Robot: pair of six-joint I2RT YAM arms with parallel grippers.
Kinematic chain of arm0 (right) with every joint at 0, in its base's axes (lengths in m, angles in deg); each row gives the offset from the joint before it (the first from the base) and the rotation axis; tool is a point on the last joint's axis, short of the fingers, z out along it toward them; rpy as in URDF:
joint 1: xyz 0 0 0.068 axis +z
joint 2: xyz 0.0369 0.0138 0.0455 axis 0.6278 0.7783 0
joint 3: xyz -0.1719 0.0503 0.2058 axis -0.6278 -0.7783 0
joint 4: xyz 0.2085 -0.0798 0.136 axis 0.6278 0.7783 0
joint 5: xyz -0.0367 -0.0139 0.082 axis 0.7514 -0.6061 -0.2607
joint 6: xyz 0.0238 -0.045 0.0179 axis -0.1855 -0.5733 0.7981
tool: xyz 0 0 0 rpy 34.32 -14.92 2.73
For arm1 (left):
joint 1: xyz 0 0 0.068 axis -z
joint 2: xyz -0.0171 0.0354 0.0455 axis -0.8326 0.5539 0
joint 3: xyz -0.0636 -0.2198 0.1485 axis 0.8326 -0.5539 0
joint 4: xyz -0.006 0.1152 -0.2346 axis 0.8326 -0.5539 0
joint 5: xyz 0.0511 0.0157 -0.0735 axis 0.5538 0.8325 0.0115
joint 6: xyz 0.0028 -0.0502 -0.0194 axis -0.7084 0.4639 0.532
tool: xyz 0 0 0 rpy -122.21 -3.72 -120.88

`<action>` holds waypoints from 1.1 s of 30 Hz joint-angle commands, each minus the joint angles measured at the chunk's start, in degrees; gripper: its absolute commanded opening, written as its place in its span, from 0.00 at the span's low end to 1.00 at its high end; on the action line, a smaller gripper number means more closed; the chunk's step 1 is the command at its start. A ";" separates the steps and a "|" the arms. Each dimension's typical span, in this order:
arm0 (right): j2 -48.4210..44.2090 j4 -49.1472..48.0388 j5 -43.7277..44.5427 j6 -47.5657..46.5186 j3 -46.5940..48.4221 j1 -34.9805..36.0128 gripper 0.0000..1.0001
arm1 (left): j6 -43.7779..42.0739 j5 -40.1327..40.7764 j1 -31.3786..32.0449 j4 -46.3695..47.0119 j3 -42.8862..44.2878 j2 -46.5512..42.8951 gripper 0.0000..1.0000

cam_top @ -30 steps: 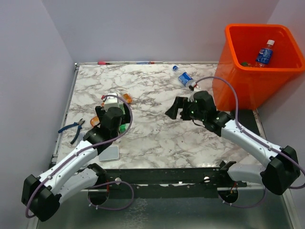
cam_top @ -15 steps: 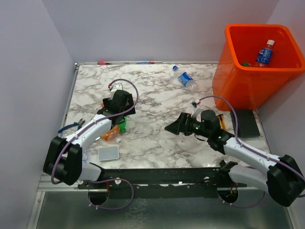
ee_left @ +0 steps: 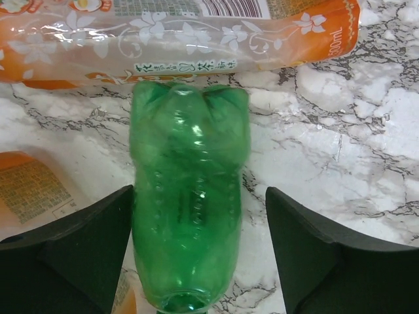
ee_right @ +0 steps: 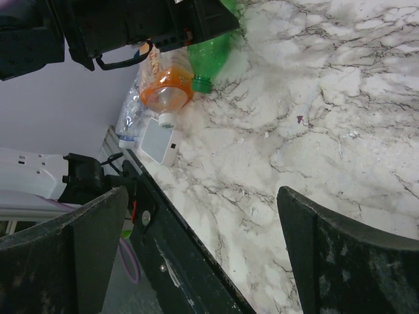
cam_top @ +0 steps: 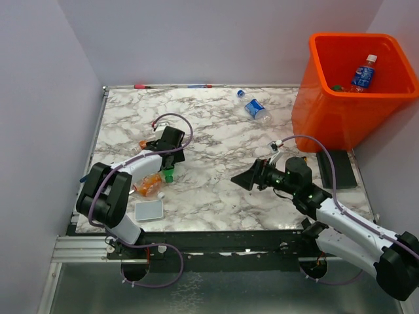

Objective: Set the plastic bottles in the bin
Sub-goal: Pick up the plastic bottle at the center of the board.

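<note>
A green bottle (ee_left: 190,196) lies on the marble table between the open jaws of my left gripper (ee_left: 198,219). The left jaw is against it and the right jaw stands apart. An orange-labelled bottle (ee_left: 177,39) lies across just beyond it. In the top view the left gripper (cam_top: 167,157) is over the green bottle (cam_top: 169,174), with orange bottles beside it (cam_top: 147,185). A clear blue-labelled bottle (cam_top: 255,109) lies near the orange bin (cam_top: 327,111), which holds a blue-labelled bottle (cam_top: 362,73). My right gripper (cam_top: 245,178) is open and empty over mid table.
A grey-white pad (cam_top: 148,209) lies at the near left edge. The blue pliers (cam_top: 85,177) are mostly hidden by the left arm. A black pad (cam_top: 337,169) lies before the bin. Pens (cam_top: 173,86) and a blue cap (cam_top: 240,93) are at the back.
My left arm has folded back to the left and its gripper has come down around the green bottle. My right gripper has drawn back toward the near edge.
</note>
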 commanded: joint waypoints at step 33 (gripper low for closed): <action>10.20 -13.67 28.25 -5.53 6.53 20.90 0.89 | 42.29 -4.54 19.94 33.02 -19.39 -31.54 0.15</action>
